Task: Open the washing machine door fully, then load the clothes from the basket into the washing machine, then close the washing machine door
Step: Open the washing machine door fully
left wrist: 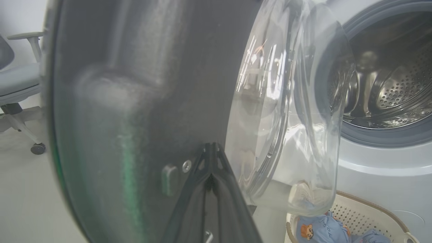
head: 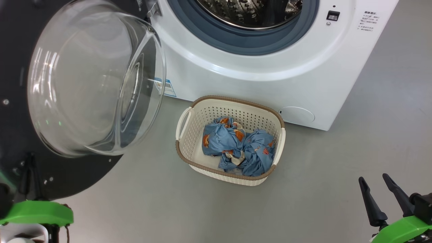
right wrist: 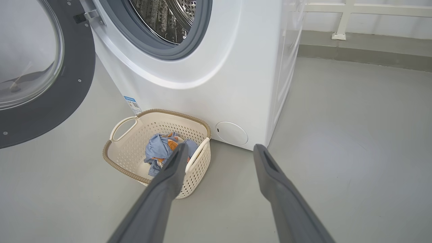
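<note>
**Head view:** the washing machine door [head: 94, 77] stands swung wide open at left, w/ a broad glossy black rim & a deep clear glass bowl bulging toward the camera. The washing machine [head: 256, 84] is a white front-loader. Its steel drum [head: 249, 13] & grey gasket [head: 243, 44] show at top, a blue label sticker [head: 167, 87] sits low on the front, and a round cap [head: 297, 115] is at lower right. The basket [head: 189, 135] sits on the grey floor [head: 135, 209] just in front of the machine, btwn door & cap. It is cream, perforated, w/ a brown rim & side handles. The clothes [head: 239, 145] lie bunched inside it, light blue w/ orange-brown animal prints & a bit of cream. The right gripper [head: 373, 178] is at lower right, jaws apart w/ nothing in them, well apart from the basket.

**Left wrist view:** the left gripper [left wrist: 211, 152] has its jaws pressed together, gripping nothing visible. The tips are right at the door's black rim beside a small screw [left wrist: 186, 165]; can't tell if they touch it. This view adds the door nearly edge-on, its bowl in profile before the drum opening, & an office chair [left wrist: 17, 81] at far left. A basket corner w/ clothes shows at bottom right.

**Right wrist view:** the right gripper's jaws are spread wide & empty above the floor. One finger crosses the basket's near side in the picture. This view adds the machine's side panel, the door hinge [right wrist: 89, 15] & a white rail [right wrist: 344, 20] by the far wall.
</note>
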You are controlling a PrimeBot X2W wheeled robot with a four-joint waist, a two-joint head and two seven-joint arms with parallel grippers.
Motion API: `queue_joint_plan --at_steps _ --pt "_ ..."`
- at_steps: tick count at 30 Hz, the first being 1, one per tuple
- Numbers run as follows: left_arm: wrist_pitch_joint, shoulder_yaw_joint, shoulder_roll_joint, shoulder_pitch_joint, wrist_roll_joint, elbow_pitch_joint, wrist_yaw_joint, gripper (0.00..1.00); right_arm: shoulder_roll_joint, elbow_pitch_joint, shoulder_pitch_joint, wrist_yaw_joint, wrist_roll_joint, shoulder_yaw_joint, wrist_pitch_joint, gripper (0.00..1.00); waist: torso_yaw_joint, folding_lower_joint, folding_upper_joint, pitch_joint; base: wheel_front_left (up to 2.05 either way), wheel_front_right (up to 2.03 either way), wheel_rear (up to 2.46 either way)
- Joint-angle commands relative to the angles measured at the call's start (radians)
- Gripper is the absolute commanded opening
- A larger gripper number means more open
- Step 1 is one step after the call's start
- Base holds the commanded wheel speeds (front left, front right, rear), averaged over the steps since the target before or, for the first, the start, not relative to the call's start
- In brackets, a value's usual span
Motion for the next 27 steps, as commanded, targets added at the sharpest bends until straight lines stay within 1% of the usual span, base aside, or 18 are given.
queue_joint_plan --at_steps 1,7,15,17,27 --pt "-0.006 0.07 0.055 -0.052 0.016 0.006 0.003 0.0 -0.024 -0.025 -0.026 0.001 -0.008 0.014 -0.013 1.0 0.0 0.0 0.0 0.001 0.0 0.0 0.0" --pt "-0.006 0.129 0.057 -0.08 0.028 0.048 -0.011 0.0 -0.024 -0.026 -0.029 0.001 -0.007 0.018 -0.013 1.0 -0.006 0.0 0.0 0.002 0.0 0.0 0.0" --pt "-0.006 0.208 0.067 -0.141 0.062 0.12 -0.04 0.0 -0.029 -0.033 -0.033 0.001 -0.008 0.02 -0.013 1.0 -0.012 0.0 0.0 0.02 0.0 0.0 0.0" --pt "-0.006 0.236 0.076 -0.172 0.077 0.156 -0.053 0.0 -0.033 -0.034 -0.037 0.001 -0.008 0.021 -0.013 1.0 -0.014 0.0 0.0 0.03 0.0 0.0 0.0" --pt "-0.006 0.317 0.096 -0.264 0.134 0.269 -0.081 0.0 -0.05 -0.039 -0.052 0.001 -0.012 0.026 -0.013 1.0 -0.022 0.0 0.0 0.069 0.0 0.0 0.0"
